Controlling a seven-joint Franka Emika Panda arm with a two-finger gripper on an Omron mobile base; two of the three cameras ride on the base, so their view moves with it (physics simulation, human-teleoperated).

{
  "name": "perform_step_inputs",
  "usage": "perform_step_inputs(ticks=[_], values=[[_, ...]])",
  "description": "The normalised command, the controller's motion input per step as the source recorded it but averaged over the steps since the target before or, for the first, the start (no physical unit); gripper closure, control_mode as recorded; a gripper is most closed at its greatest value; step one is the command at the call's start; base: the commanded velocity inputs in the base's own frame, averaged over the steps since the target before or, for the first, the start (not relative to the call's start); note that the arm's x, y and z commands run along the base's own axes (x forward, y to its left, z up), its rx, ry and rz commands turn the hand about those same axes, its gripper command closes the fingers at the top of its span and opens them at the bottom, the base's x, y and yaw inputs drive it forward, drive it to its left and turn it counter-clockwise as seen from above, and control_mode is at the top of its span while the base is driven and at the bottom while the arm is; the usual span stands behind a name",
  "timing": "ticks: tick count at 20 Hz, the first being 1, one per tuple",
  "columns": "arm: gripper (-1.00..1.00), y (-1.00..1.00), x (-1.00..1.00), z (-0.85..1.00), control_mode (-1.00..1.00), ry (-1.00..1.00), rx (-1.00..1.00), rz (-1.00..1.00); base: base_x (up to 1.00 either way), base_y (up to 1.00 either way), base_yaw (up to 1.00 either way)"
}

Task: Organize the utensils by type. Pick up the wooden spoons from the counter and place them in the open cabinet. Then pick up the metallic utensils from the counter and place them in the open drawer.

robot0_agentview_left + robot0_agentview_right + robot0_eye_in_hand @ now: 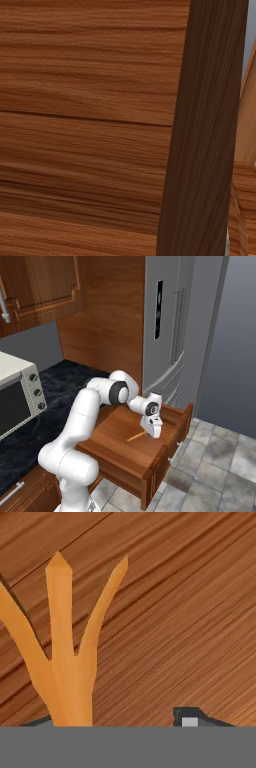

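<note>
Wood-grained cabinet panelling (85, 125) stands closest to the left base camera, with a darker vertical edge (200, 130) running down its right side; from the right base view the room opens out: a dark marbled counter (60, 391) carries a pale microwave (17, 396) at the left, wooden upper cabinets (40, 286) hang above it, and a tall grey refrigerator (170, 331) stands beyond; grey floor tiles (215, 456) spread to the right.

Below the counter an open drawer (165, 456) projects toward the tiled floor; its front panel and side walls form a raised rim around a flat wooden bottom; free floor lies in front of and to the right of the drawer, while the refrigerator stands just behind its far end.

The white arm (85, 421) reaches from the lower left down into the drawer; the gripper (151, 432) hangs over the drawer bottom with its jaws apart, clamped on nothing; a tan pronged fork (62, 657) lies on the drawer bottom, its handle end just beside the fingertips; in the hand view the three prongs point away from the pincer, with one dark fingertip (190, 717) well to the right of the handle.
</note>
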Motion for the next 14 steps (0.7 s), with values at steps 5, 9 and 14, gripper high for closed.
perform_step_inputs(ticks=[5,9,14], values=[[-1.0,0.0,-0.02,0.48,-1.0,0.01,0.0,0.0,0.0,0.0,0.0],[-1.0,0.0,-0.1,0.71,-1.0,0.0,0.0,0.0,0.0,0.0,0.0],[-1.0,0.0,-0.13,0.37,-1.0,0.0,0.0,0.04,0.0,0.0,0.0]])
